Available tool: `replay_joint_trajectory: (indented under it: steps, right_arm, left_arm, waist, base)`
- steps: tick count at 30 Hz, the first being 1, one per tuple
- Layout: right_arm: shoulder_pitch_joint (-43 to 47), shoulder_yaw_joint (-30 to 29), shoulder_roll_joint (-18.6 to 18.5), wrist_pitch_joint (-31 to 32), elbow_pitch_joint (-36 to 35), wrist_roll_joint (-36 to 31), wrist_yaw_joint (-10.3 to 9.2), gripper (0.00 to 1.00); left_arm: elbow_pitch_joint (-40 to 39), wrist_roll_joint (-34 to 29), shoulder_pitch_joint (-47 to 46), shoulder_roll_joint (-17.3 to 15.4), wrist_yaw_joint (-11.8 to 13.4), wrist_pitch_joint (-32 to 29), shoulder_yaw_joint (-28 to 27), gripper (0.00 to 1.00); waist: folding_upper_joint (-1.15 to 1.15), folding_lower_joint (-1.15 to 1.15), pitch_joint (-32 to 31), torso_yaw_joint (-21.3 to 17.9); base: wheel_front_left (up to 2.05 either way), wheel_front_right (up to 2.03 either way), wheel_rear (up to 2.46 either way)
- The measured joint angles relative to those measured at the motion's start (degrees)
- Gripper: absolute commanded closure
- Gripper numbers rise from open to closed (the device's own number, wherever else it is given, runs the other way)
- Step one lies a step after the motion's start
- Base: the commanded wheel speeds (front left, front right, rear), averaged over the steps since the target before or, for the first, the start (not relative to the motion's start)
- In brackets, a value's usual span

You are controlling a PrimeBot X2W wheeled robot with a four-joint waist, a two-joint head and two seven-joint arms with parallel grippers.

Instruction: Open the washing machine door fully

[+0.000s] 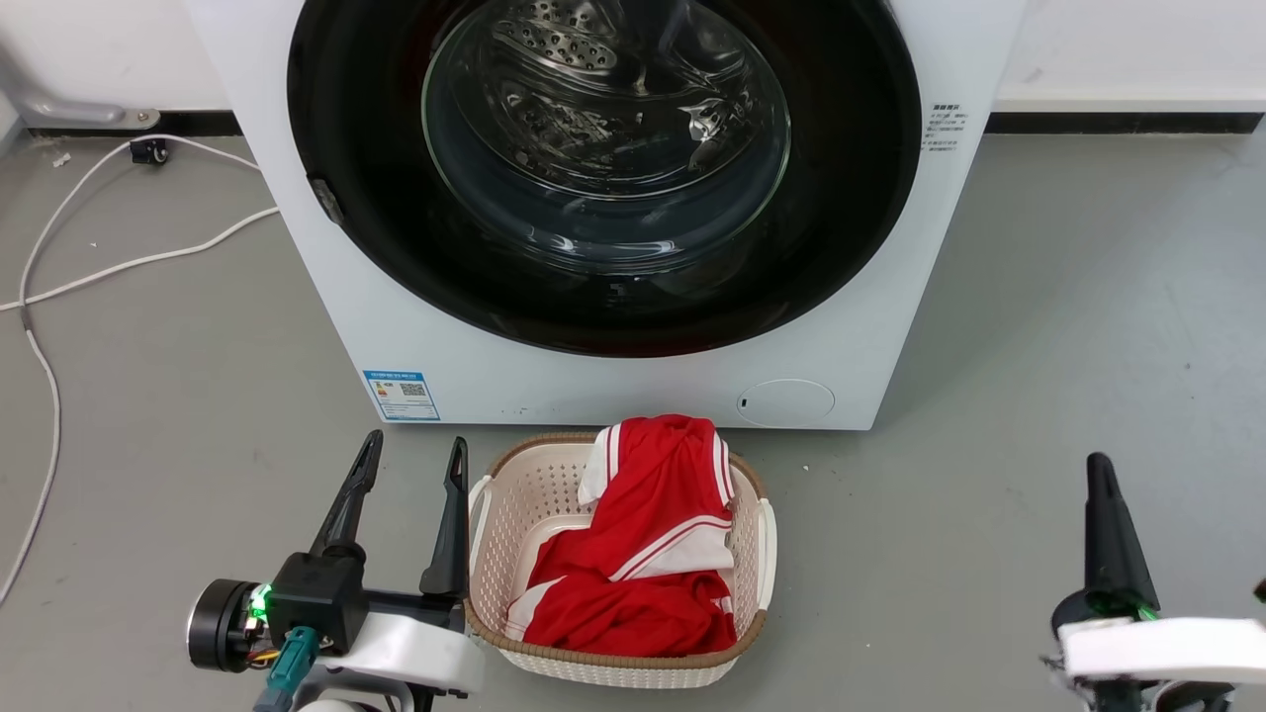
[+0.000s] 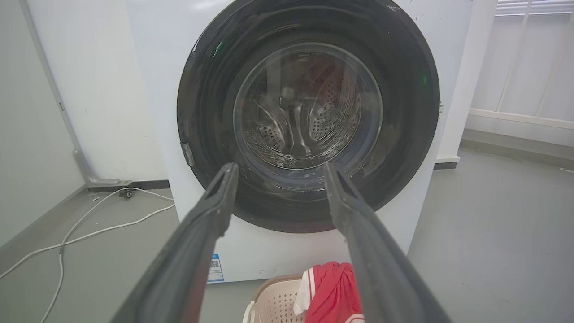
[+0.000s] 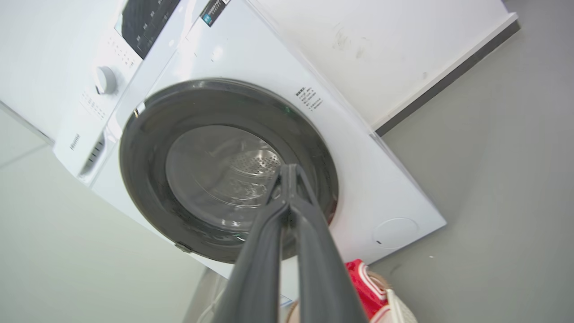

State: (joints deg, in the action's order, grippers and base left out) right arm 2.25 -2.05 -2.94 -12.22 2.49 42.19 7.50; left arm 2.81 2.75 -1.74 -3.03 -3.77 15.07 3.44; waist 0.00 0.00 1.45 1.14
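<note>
Black-fingered, our left gripper [image 1: 415,442] at 7 o'clock spreads wide; our right gripper [image 1: 1100,470] at 5 o'clock is pinched together, empty. Past the basket [image 1: 478,554], the washing machine door [image 1: 603,168] at 12 looks closed; our reach is yet to start, likely toward its 9 o'clock tab [image 1: 323,200]

- The washing machine door [image 1: 605,158] is sitting shut, lying flush against the white machine front [image 1: 297,247] and facing straight out into the room.
- It is showing as a large, round, glossy black ring, spanning nearly the full width of that front.
- Its clear glass window [image 2: 307,107] is bulging at the centre, and the perforated steel drum [image 1: 559,40] is showing through it.
- A small grey tab [image 1: 325,201] is sitting on the ring's outer edge, on the left side in the head view.
- The black surface is catching faint reflections.
</note>
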Motion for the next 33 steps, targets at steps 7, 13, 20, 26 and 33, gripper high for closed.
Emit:
replay_joint_trajectory:
  steps: [7,13,20,26,33]
  right_arm:
    - [-3.80,-0.11,0.03,-0.55,0.05,40.05,0.00,1.00]
    - [-11.06,-4.90,-0.70,3.12,3.21,59.32,0.00,1.00]
    - [-27.16,-4.82,-10.00,5.75,15.14,69.57,0.00,1.00]
    - [-43.44,2.68,-20.95,7.87,26.58,71.53,0.00,1.00]
    - [-60.98,16.28,-28.44,12.83,37.24,70.60,0.00,1.00]
  left_arm:
    - [-0.37,0.01,0.00,0.01,-0.01,0.01,-0.03,0.00]
    - [-0.90,0.03,-0.34,0.02,0.00,0.01,-0.36,0.00]
    - [-1.55,0.10,-2.27,0.02,-0.20,0.01,-0.82,0.00]
    - [-1.99,0.10,-4.44,0.02,-0.62,0.01,-0.54,0.00]
    - [-3.34,0.37,-6.31,0.03,-0.90,0.01,-0.03,0.00]
  waist:
    - [0.00,0.00,0.72,-0.34]
    - [0.00,0.00,2.02,-0.94]
    - [0.00,0.00,4.75,-1.36]
    - [0.00,0.01,7.81,-0.77]
    - [0.00,0.01,11.42,0.66]
  base:
    - [0.00,0.00,0.00]
    - [0.00,0.00,0.00]
    - [0.00,0.00,0.00]
    - [0.00,0.00,0.00]
    - [0.00,0.00,0.00]
